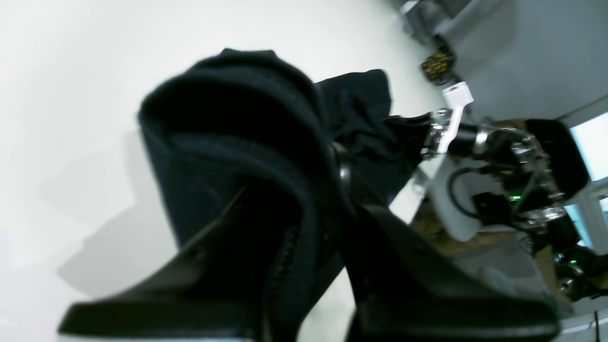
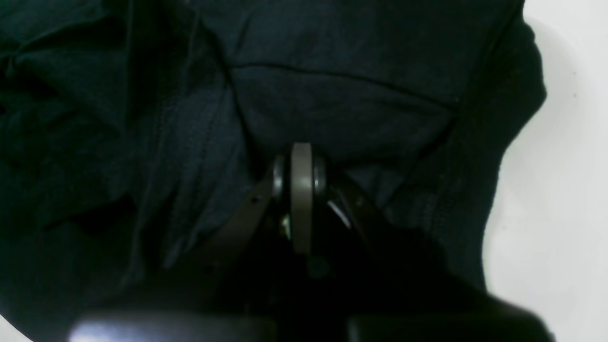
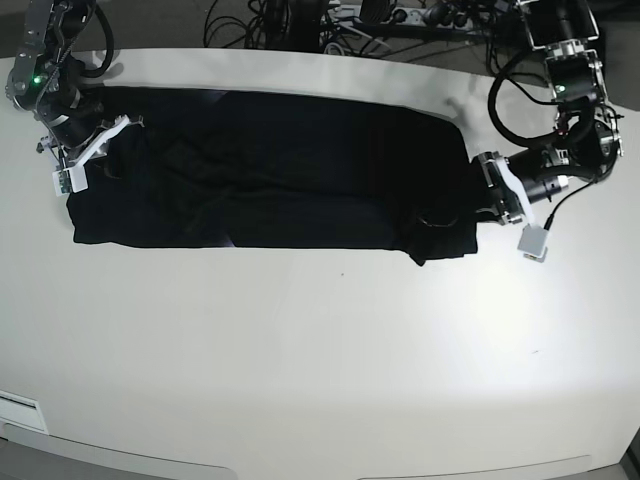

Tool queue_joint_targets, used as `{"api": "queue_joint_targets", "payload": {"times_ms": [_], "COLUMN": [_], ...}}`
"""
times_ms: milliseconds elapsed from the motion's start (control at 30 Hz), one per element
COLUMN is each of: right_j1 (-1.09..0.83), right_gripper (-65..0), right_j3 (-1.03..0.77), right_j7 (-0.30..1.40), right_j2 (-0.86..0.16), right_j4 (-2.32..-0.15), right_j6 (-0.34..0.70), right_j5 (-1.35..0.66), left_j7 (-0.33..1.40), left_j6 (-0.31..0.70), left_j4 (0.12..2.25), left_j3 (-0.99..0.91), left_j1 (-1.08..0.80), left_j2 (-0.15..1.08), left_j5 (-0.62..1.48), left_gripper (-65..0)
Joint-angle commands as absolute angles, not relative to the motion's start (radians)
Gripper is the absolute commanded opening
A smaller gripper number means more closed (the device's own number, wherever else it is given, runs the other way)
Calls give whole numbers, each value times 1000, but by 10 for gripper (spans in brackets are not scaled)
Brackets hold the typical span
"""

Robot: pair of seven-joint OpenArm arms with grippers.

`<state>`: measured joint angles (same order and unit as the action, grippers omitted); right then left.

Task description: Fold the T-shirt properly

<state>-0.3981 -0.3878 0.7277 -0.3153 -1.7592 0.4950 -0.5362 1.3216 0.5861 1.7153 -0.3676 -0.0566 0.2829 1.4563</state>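
T-shirt [image 3: 270, 170]: black, plain side showing, lying as a long horizontal band across the far half of the white surface [image 3: 320, 350], wrinkled through the middle, its lower edge fairly straight, one corner bunched and jutting out near the base view's right end. Left end effector [image 3: 482, 200]: at that right end, its fingers pressed together on a thick fold of black cloth, which the left wrist view shows draped over and between them. Right end effector [image 3: 88, 150]: at the opposite end, buried in the fabric; its fingers pinch a pleat of the T-shirt. Cables [image 3: 300, 20]: tangled beyond the surface's far edge.
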Motion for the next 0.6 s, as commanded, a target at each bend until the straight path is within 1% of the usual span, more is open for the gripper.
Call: {"api": "queue_joint_targets", "payload": {"times_ms": [0,67,300,467,567], "right_j1": [-399,-399,-399,-399,-399], "right_gripper": [-650,-650,-650,-650,-650], "right_j3": [-392,-392,-392,-392,-392], "right_j7": [763,764,779,783,787], "right_j2": [-327,-327,-327,-327,-327], "right_j4": [-1765,-1765,-1766,-1767,-1767], "right_j6": [490,490,490,491,491], "right_j5": [-524,-524,-524,-524,-525], "left_j7": [1308,1288,1230,1113,1098], "left_j6": [621,698,698,698,698], "left_j4": [1732,1729,1727,1727,1727], "left_j3": [-368,-347,-217,-161,-136], "left_j1": [-51,-58,-58,-58,-58], "left_j2": [278,250,198,145,120], "left_j5": [1484,1484,1467,1281,1213], "left_gripper": [-650,-650,-650,-650,-650]}}
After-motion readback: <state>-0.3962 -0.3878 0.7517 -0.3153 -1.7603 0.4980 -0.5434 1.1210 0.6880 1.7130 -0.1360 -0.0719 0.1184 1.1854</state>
